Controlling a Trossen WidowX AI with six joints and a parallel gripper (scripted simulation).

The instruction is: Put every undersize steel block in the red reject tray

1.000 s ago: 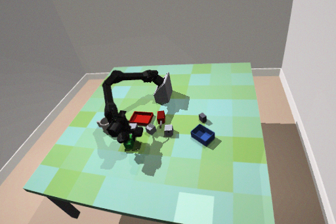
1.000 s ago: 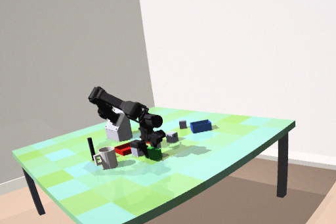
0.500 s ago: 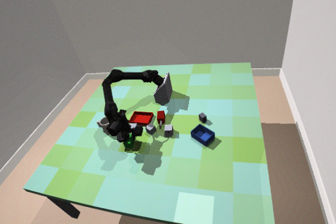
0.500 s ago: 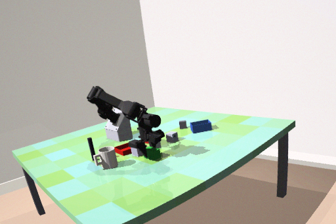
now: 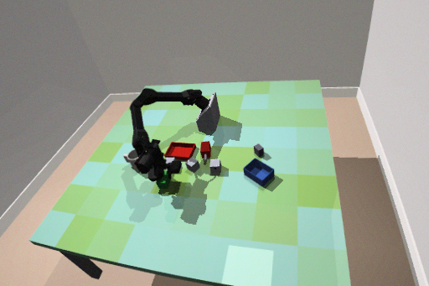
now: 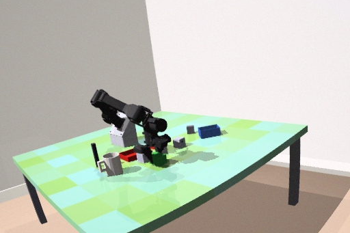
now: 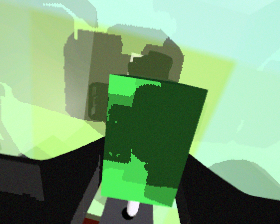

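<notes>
We see a smooth, faintly glossy surface (image 5: 176, 232) (image 6: 191, 182), its pale sheen blurring soft reflections. The green gauge (image 5: 163, 180) (image 6: 158, 158) (image 7: 156, 140) looks like smooth plastic, flat-faced. To us the fingers seem matt black, perhaps plastic. The grey block (image 5: 215, 166) (image 6: 179, 142) looks dull, like unpolished metal. We would call the red tray (image 5: 180, 151) (image 6: 128, 156) and blue box (image 5: 259, 172) (image 6: 209, 131) smooth plastic, and the mug (image 6: 113, 164) smooth ceramic.
</notes>
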